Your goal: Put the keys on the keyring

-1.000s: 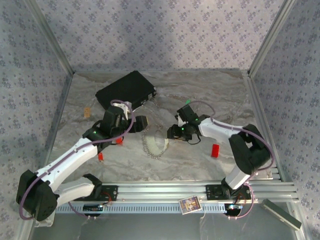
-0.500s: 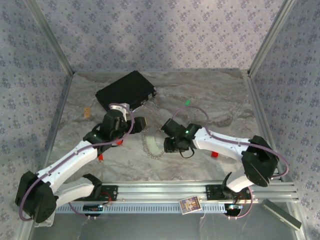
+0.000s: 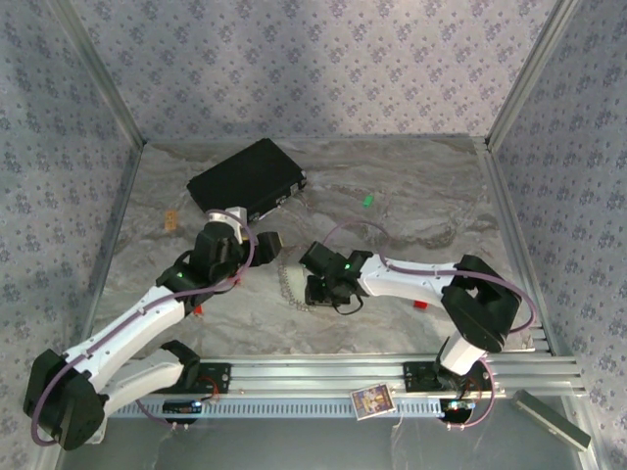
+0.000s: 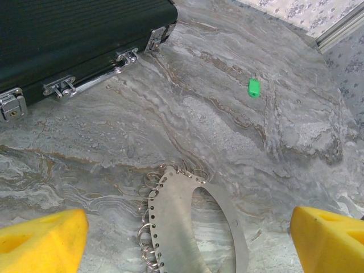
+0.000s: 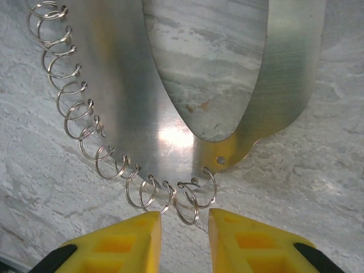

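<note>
The keyring (image 3: 294,284) is a flat shiny oval plate with a cut-out middle and several small split rings along its edge (image 5: 114,85) (image 4: 170,222), lying on the marble table. My right gripper (image 5: 185,227) (image 3: 315,288) is down at the keyring's near end. Its yellow fingers (image 5: 125,242) stand a narrow gap apart, with a split ring just ahead of the gap and nothing pinched. My left gripper (image 4: 187,244) (image 3: 277,242) hovers open wide over the keyring's far end. One green key (image 4: 253,87) (image 3: 368,201) lies alone, farther back on the table.
A black case with metal latches (image 3: 250,176) (image 4: 74,34) lies at the back left. Small red pieces lie by the left arm (image 3: 196,309) and by the right arm (image 3: 419,305). A small tan item (image 3: 171,220) sits near the left wall.
My right gripper has swung left and forward, down onto the keyring's near end. The left gripper has drawn back slightly to the left. The keyring has stayed put.
</note>
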Available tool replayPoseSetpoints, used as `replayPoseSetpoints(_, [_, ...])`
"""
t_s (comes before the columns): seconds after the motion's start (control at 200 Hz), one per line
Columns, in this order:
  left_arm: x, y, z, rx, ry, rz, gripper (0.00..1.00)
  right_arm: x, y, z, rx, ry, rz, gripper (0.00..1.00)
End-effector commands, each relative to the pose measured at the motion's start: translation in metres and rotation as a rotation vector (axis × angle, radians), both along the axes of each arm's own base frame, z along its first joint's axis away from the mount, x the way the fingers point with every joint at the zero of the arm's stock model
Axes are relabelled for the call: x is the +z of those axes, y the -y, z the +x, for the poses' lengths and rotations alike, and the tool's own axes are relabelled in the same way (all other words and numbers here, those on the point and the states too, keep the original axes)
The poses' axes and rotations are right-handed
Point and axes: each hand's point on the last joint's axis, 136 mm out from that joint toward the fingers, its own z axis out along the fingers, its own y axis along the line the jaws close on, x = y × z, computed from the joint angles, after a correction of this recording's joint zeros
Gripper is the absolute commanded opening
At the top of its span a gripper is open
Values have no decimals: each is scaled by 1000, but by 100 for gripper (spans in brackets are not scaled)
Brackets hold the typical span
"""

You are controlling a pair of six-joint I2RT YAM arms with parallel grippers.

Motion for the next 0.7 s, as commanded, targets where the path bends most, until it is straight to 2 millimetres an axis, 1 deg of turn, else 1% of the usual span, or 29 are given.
replayPoseSetpoints(0.0, [8,-1,2,14,24,-35,91,-5,-4,-2,-54,-36,36,27])
replayPoseSetpoints(0.12, [9,0,1,12,23,-38,91,-10,0,-7,-49,-53,9,26])
replayPoseSetpoints(0.28, [8,0,1,13,19,-41,91,-11,0,-14,-37,-66,2,26])
replayPoseSetpoints(0.37, [9,0,1,13,20,-44,91,-15,4,-15,-41,-66,-24,26])
replayPoseSetpoints(0.58, [10,0,1,12,22,-46,91,-23,-1,-21,-25,-84,-29,26])
replayPoseSetpoints(0.695, [9,0,1,13,19,-45,91,-27,0,-21,-28,-86,-45,25])
